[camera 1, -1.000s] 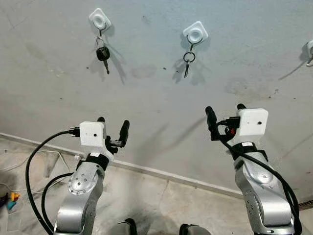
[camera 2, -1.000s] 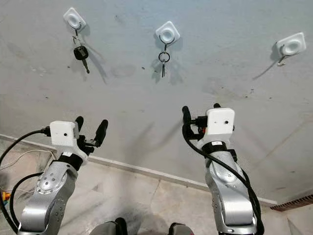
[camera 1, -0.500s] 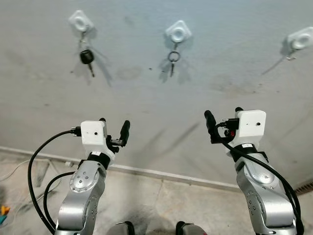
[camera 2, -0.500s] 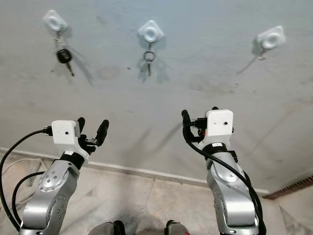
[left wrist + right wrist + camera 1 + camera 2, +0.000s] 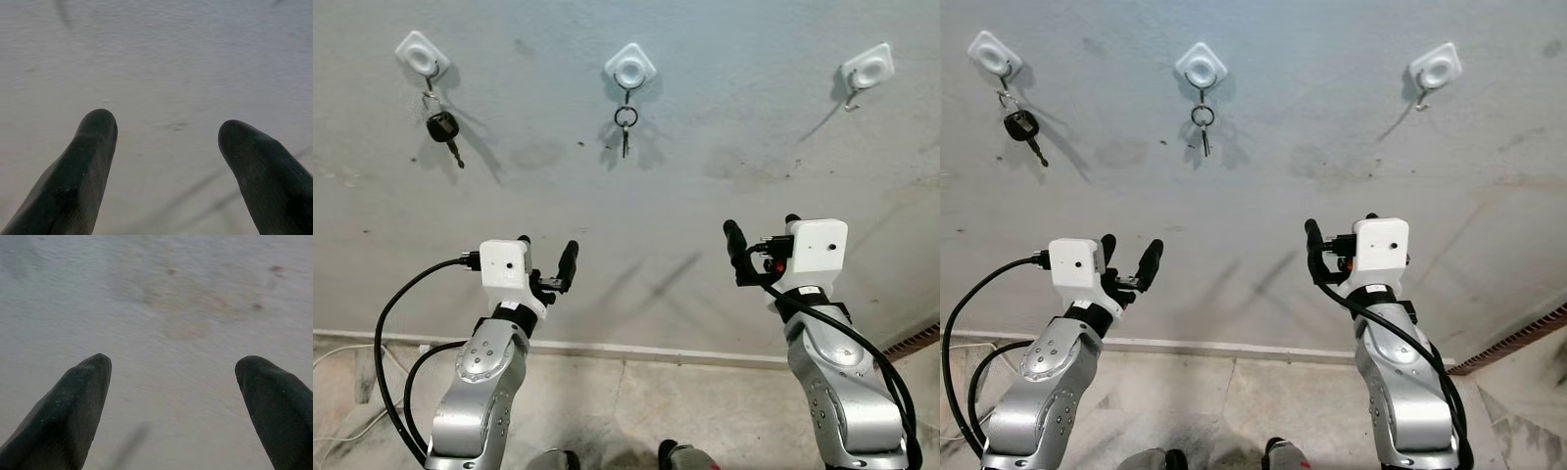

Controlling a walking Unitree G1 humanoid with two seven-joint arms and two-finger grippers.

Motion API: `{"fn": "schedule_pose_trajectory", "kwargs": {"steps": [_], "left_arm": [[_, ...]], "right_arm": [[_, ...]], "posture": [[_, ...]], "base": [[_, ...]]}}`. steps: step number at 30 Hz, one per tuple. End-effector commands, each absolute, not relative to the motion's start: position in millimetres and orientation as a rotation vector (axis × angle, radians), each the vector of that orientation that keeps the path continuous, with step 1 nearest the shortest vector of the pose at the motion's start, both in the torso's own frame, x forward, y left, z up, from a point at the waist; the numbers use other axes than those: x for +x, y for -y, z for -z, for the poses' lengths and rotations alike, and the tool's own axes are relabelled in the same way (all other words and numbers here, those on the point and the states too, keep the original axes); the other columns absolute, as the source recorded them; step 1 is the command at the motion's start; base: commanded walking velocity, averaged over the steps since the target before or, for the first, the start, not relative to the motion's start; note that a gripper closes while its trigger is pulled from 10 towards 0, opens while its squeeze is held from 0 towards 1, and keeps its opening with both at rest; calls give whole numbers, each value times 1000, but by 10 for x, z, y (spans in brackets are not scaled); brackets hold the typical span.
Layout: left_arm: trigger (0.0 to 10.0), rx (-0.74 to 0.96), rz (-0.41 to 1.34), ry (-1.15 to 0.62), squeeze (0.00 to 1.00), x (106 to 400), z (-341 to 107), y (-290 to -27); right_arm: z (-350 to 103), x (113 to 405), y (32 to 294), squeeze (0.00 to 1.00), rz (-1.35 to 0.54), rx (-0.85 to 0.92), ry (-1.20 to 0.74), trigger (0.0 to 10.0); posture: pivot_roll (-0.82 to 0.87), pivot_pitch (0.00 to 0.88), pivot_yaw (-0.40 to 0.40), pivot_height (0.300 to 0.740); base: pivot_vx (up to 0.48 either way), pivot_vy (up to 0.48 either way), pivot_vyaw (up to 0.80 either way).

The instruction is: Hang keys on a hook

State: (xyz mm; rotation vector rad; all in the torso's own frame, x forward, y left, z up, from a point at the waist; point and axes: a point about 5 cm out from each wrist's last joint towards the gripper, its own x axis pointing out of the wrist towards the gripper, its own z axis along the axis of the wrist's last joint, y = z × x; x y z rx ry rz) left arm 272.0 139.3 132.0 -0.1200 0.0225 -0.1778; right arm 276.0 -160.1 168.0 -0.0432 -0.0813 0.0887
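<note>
**Both grippers empty, keys on two hooks**

Left to right: car key [image 5: 442, 127] hangs on left hook [image 5: 419, 49], small key [image 5: 625, 125] on middle hook [image 5: 629, 64], right hook [image 5: 867, 67] bare. Your left gripper [image 5: 546, 264] and right gripper [image 5: 762, 235] are spread, holding nothing (both well below the hooks). Risk: reaching up could knock a hung key loose.

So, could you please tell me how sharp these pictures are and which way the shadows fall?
Left eye view: sharp; the black-headed key, small key and bare hook cast shadows slanting down the wall. Left wrist view: left gripper fingers soft-edged, wall hazy. Right wrist view: right gripper likewise blurred; wall stains smeared.
</note>
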Motion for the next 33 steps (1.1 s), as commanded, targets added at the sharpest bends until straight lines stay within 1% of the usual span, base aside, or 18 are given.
{"fn": "schedule_pose_trajectory", "kwargs": {"steps": [1, 33], "left_arm": [[10000, -109, 170, -53, 0, 2705, -1262, -1425], [10000, -117, 168, -82, 0, 2674, -1235, -1431]], "right_arm": [[-1701, 2753, 1580, 0, -99, -35, 92, 10000], [-1697, 2760, 1574, 0, -99, -26, 87, 10000]], "posture": [[-68, 161, 35, 740], [-65, 174, 35, 740]], "base": [[-285, 0, 0], [-301, 0, 0]]}}
